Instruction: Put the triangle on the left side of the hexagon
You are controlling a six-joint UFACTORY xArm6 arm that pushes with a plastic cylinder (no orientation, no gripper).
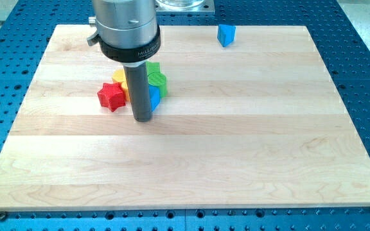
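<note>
No pincer on this rig, so nothing is open, shut or held; I've only a rod, and my tip (143, 119) moves low over the worktop (236, 147) at the view's bottom edge of a tight cluster in the upper left.

Cluster: red star block (112, 96) on the view's left, a yellow block (119, 76) behind it (shape mostly hidden by the rod, can't call it), a green block (157, 79) on the view's right, and a blue block (154, 98) just right of the rod, touching or nearly touching it. Rod covers whatever sits in the middle.

A second blue block (226, 34) stands alone near the view's top edge, well apart from the rest.

Which one's the triangle and which the hexagon I can't tell for sure; the lone blue one near the top edge is prob. the triangle. The yellow could be the hexagon, but that's a guess.

Why the tip is here, I judge: it's only passing the cluster's near side on its way to push the lone blue block. Blocks are packed close, so the risk is knocking them in passing.
</note>
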